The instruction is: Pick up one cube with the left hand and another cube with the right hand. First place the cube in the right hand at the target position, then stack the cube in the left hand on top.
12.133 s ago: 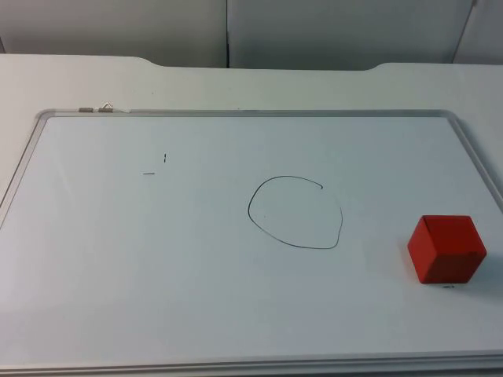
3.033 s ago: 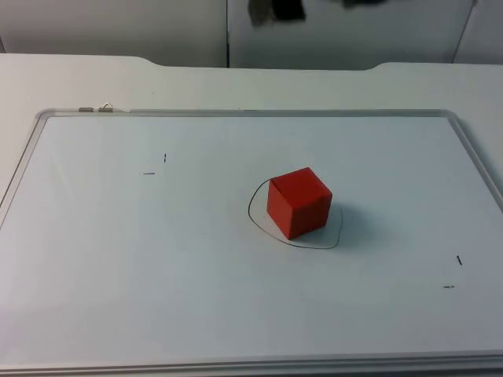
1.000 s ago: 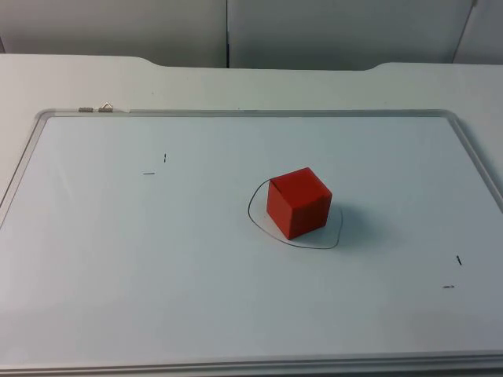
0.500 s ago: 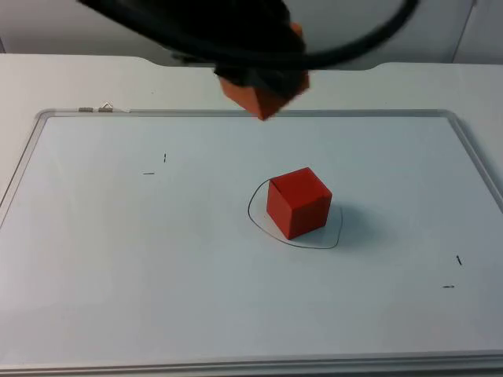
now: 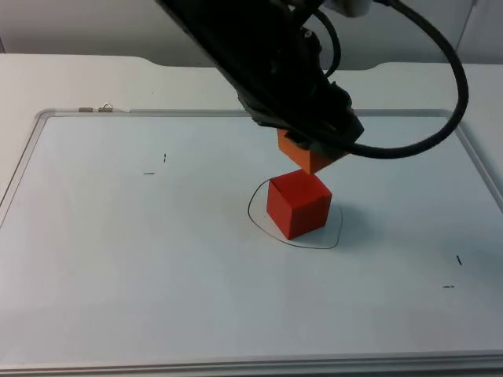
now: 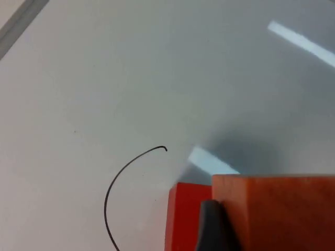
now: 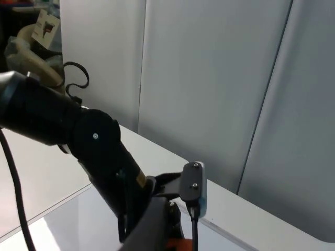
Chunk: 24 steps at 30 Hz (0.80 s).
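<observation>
Over the middle of the whiteboard (image 5: 94,275) in the top view, your left gripper (image 5: 314,145) holds an orange cube (image 5: 309,157) clamped just above the red cube (image 5: 298,203) inside the drawn circle (image 5: 338,236) — the left wrist view shows a fingertip (image 6: 212,226) pressed against the orange cube's side, the red cube just beyond — and the right wrist view looks across at the left arm (image 7: 89,141) before the grey partition wall (image 7: 220,78).

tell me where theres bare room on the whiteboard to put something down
Bare patches: the whiteboard on the left, between the two small pen marks and the near frame; and the right side, between the drawn circle and the right frame. Crowded: the circle, where the red cube sits and the left gripper holds the orange cube just above it.
</observation>
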### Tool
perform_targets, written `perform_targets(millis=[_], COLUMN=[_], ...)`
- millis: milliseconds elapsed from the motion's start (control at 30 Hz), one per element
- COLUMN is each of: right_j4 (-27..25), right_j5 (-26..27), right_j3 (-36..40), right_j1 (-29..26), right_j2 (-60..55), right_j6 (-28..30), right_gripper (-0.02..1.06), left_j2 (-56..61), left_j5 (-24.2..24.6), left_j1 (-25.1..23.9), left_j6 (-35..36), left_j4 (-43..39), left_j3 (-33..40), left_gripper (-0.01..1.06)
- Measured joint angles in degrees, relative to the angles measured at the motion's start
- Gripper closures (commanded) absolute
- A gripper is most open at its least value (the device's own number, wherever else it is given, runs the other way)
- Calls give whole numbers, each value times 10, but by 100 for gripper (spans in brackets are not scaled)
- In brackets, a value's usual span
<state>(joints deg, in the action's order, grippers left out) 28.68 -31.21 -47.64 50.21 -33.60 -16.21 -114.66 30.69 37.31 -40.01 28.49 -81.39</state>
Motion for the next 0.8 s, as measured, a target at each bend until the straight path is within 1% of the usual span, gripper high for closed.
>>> perform_targets(millis=[267, 600, 800], right_j4=[0, 0, 0], right_j5=[0, -1, -3], right_j3=[0, 0, 0], right_j1=[0, 0, 0], right_j2=[0, 0, 0], right_j6=[0, 0, 0], right_gripper=[15, 15, 15], left_j2=[-24, -42, -45], left_j5=[-8, -27, -29], left_j1=[1, 7, 7], left_j6=[40, 42, 42], left_j4=[-55, -64, -66], left_j3=[0, -1, -1], left_gripper=[105, 105, 105])
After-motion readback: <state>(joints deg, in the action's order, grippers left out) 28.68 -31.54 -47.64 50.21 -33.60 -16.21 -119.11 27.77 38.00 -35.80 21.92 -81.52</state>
